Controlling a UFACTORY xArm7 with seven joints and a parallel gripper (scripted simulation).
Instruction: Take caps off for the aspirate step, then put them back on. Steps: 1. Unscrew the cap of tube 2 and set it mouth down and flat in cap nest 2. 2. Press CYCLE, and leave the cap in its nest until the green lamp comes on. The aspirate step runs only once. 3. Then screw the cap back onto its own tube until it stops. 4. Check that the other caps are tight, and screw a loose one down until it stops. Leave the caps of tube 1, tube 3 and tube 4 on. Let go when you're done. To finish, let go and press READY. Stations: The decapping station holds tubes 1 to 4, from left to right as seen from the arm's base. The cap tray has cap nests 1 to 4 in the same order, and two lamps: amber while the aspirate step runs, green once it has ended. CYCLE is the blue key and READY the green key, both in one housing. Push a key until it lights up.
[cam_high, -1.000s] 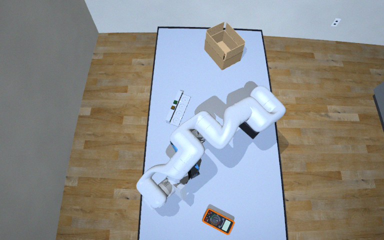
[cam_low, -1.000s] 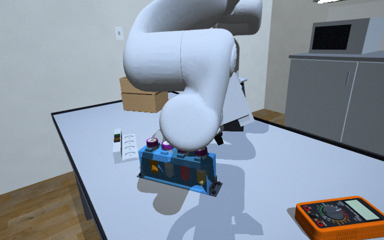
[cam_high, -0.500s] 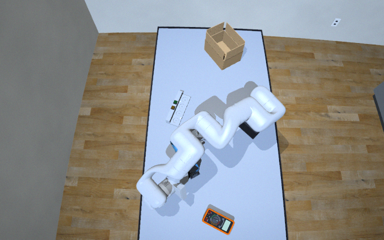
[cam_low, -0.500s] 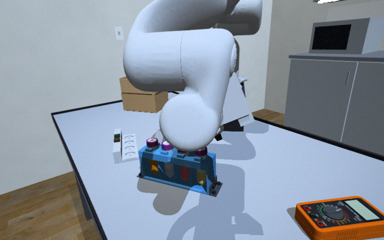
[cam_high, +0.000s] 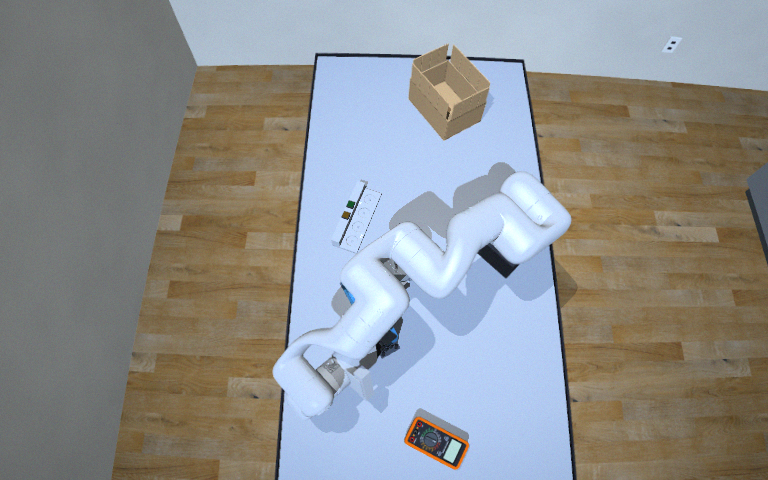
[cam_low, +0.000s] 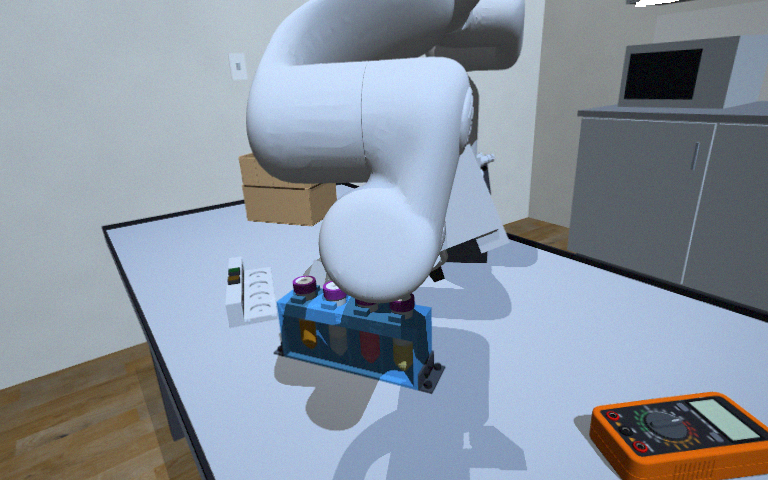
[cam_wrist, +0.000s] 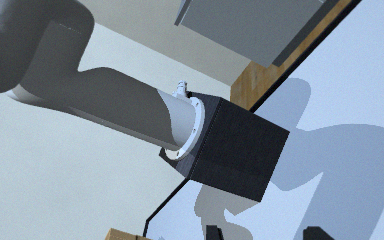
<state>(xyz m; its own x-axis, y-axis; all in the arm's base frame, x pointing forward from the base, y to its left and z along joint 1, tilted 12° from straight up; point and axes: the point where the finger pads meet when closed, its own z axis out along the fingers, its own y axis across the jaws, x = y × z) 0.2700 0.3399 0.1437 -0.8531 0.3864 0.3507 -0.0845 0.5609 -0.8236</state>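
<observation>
Purple-capped tubes (cam_low: 304, 284) sat in a blue rack (cam_low: 421, 325) on the surface (cam_low: 566, 316), under the white arm (cam_low: 362, 113); the jaws stood half open, nothing between their tips.

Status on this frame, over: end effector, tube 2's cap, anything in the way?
End effector half-closed, nothing visible between fingertips. Cap of tube 2 on its tube, mostly hidden by the arm. Cap tray nests bare.
</observation>
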